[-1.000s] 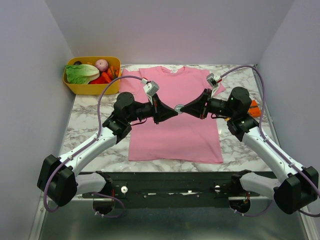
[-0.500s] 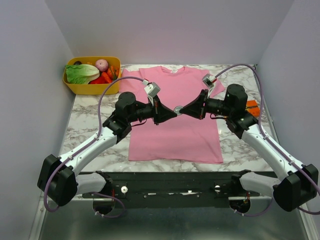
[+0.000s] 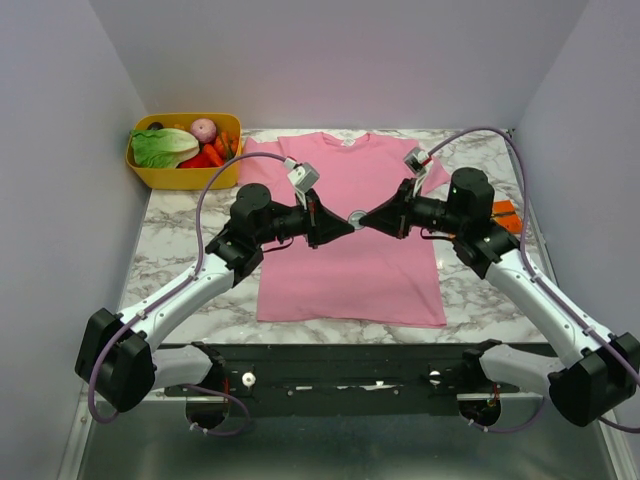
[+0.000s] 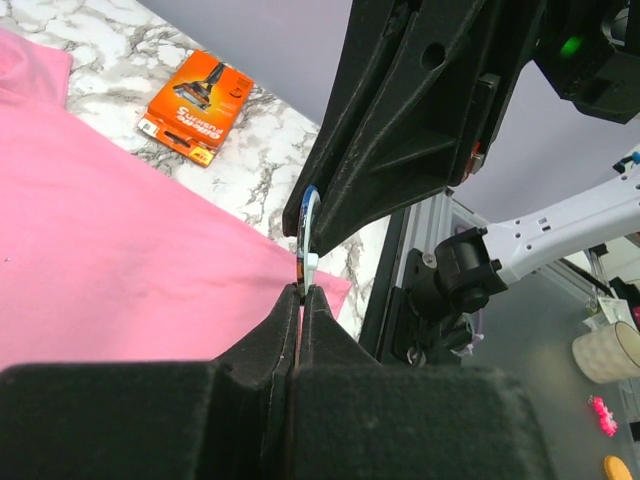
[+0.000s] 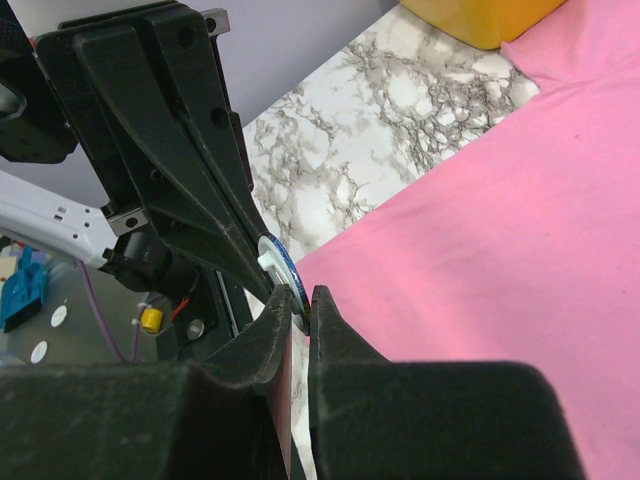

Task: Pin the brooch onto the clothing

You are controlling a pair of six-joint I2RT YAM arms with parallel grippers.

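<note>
You have three plain, pale lilac-grey walls round the bench: the back wall [image 3: 340,60], the left wall [image 3: 50,200] and the right wall [image 3: 590,140]; the light is even and the shadows soft; your table [image 3: 180,260] has a white marble-patterned top veined in grey; a black mounting rail [image 3: 350,366] runs along its near edge, with a dull metal sheet [image 3: 330,445] below; a yellow tub [image 3: 150,176] of vegetables sits at the back left corner; past the right edge, the left wrist view shows you a silver frame post [image 4: 412,245] and a pale mug [image 4: 608,352].
</note>
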